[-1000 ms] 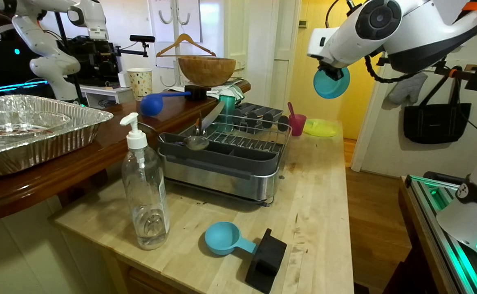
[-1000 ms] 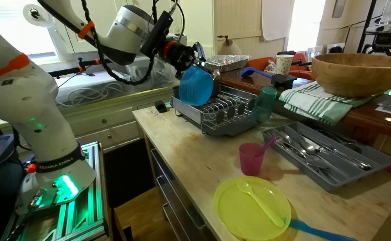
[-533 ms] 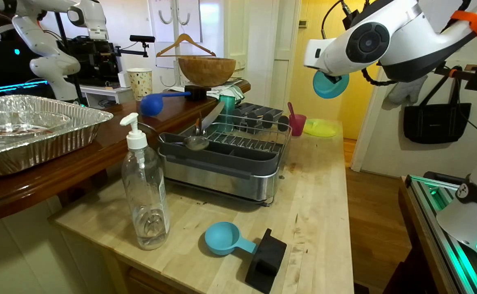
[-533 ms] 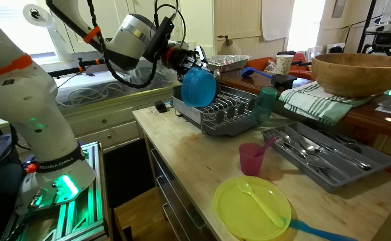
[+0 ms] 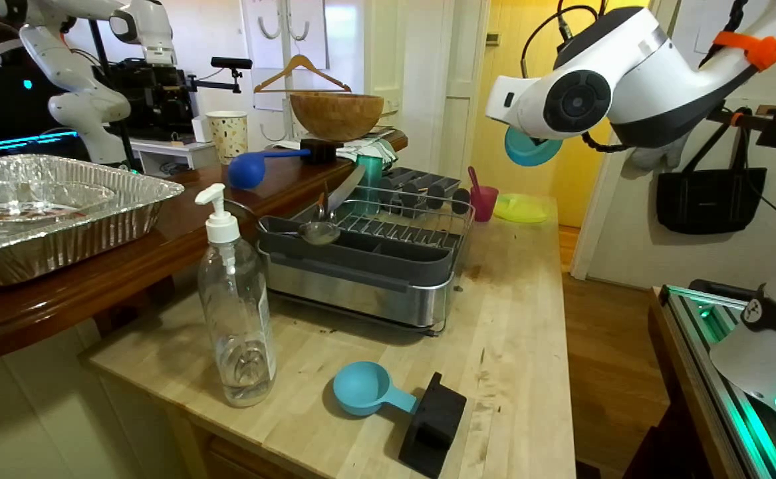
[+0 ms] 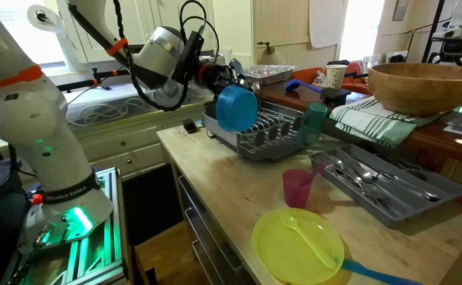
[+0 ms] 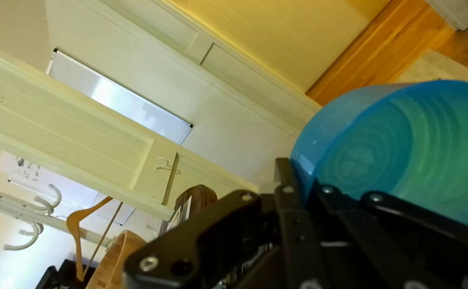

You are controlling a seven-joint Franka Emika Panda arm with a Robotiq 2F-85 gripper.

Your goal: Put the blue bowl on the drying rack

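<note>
Judging by the pose, midway through the carry, so best to swing the blue plastic bowl gently across toward the drying rack, without jerks, being likely to twist or slip in so small a hold on smooth plastic. Tipped on its side in the air, well above the tabletop, not yet set down, and apparently short of the rack, though hard to judge for depth from these angles. Pass high enough to clear the rack's upper edge, and steer away from the green tumbler at its corner and the grey utensil caddy along one side. Once well over the rack, turn for a mouth-down or leaning rest, lower slowly, and let go only after firm contact from below; then back off along the line of the rim to avoid dragging the bowl askew. As for the jaws: drawn nearly together, with just the thin wall of the bowl between, pinching the rim at one side, as seen in the wrist view, with no other contact showing. Probably no need of a harder squeeze
</note>
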